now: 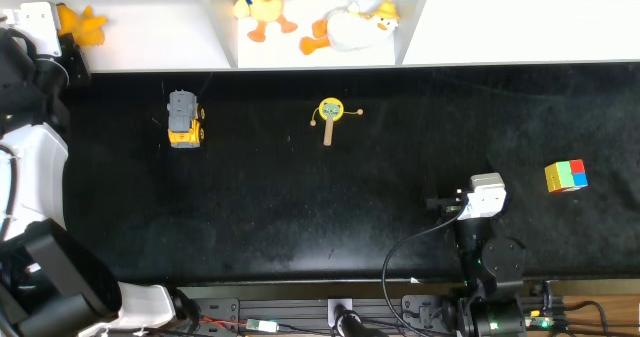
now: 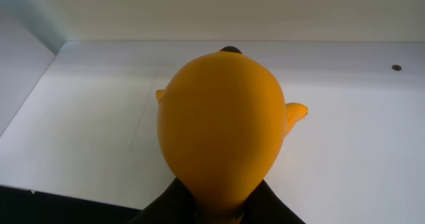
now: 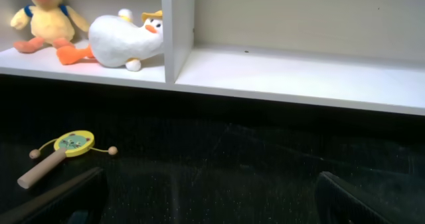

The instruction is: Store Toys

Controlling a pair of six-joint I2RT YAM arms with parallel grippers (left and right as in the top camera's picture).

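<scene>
An orange rubber toy (image 2: 222, 131) is in the shelf's left compartment (image 2: 345, 137), with my left gripper (image 2: 222, 214) shut on its narrow end; from above the toy (image 1: 82, 24) shows at the far left of the shelf. A yellow-and-grey toy truck (image 1: 183, 118) and a green rattle drum (image 1: 330, 115) with a wooden handle lie on the black mat. A colour cube (image 1: 565, 175) sits at the right. My right gripper (image 3: 206, 207) is open, well above the mat at the front right, well short of the rattle drum (image 3: 66, 147).
A yellow duck plush (image 1: 263, 2) and a white duck plush (image 1: 350, 25) lie in the middle compartment. A white divider (image 3: 178, 31) separates it from the right compartment (image 3: 299, 74). Cables run along the table's front edge.
</scene>
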